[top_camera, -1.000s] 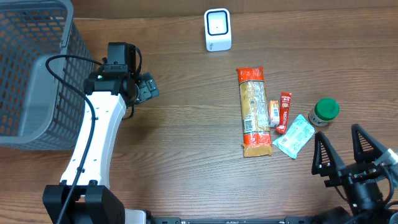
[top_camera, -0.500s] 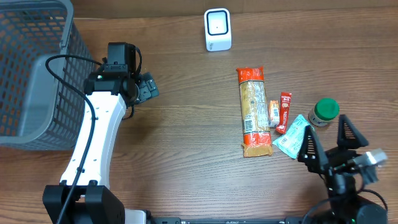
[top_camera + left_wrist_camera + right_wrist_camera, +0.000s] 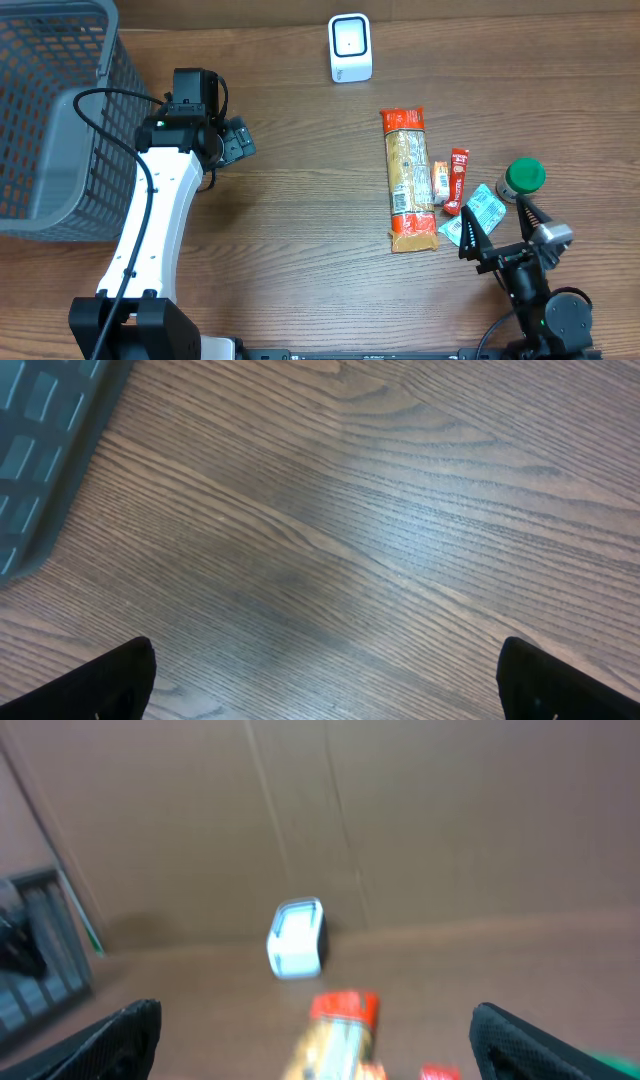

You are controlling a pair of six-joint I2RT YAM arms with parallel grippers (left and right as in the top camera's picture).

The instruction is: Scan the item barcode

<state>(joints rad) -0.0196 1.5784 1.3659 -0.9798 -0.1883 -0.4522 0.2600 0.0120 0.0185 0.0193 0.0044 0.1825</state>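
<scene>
Left jaws and right jaws both stand wide open, empty. The right jaws hover by the teal packet (image 3: 482,213) at lower right, far from the scanner (image 3: 350,47) at top centre. With the sachet (image 3: 457,180) and jar (image 3: 523,177) crowding in, a grab could catch a neighbour too.

No text, brand or number can be read in any view. Just ahead of the right tool (image 3: 497,224), the long orange-and-tan packet (image 3: 409,170) bears a white label panel. The small red sachet (image 3: 458,178) and pale teal pouch (image 3: 488,207) show print, all too small to make out.
</scene>
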